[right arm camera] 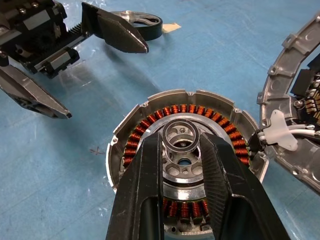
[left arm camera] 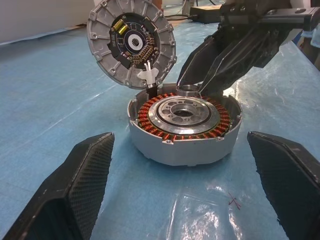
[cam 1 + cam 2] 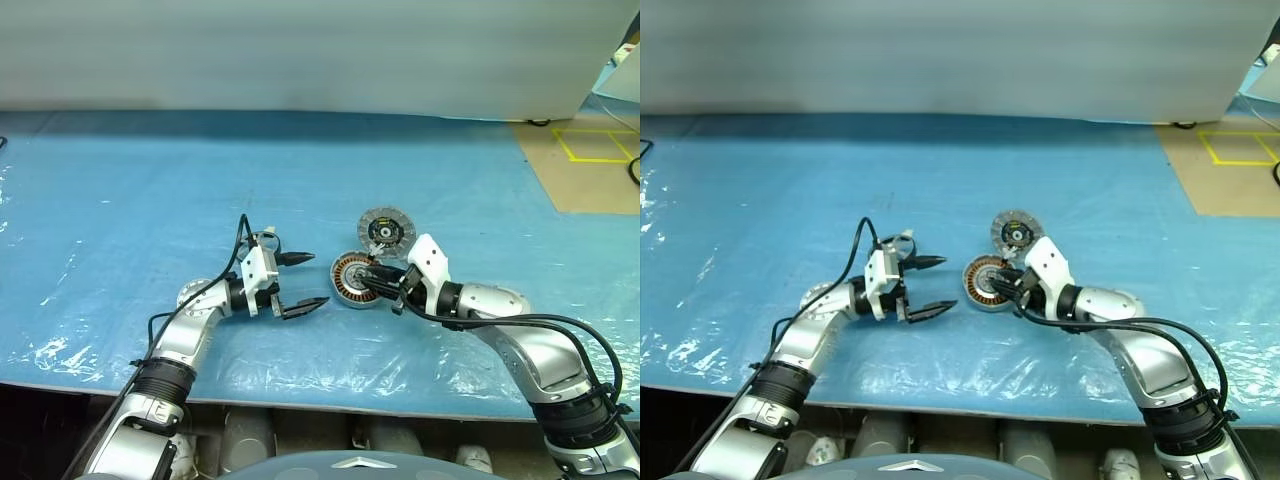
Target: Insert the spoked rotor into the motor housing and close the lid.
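Right pincer [image 1: 182,150] grips small metal ring — over motor housing [image 1: 150,112] — left pincer [image 3: 298,282] agape.

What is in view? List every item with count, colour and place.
sheet: one, blue, covering the table.
motor housing: one, silver rim with copper windings, on the sheet between the grippers.
lid: one, silver-grey with a dark centre, tilted up at the housing's far edge.
small metal ring: one, silver, over the housing's centre.
dark-rimmed wheel: one, on the sheet beyond the left gripper.
tape outline: one, yellow, on the tan floor far right.
left gripper: one, black fingers, open, facing the housing.
right gripper: one, black fingers, shut on the ring.
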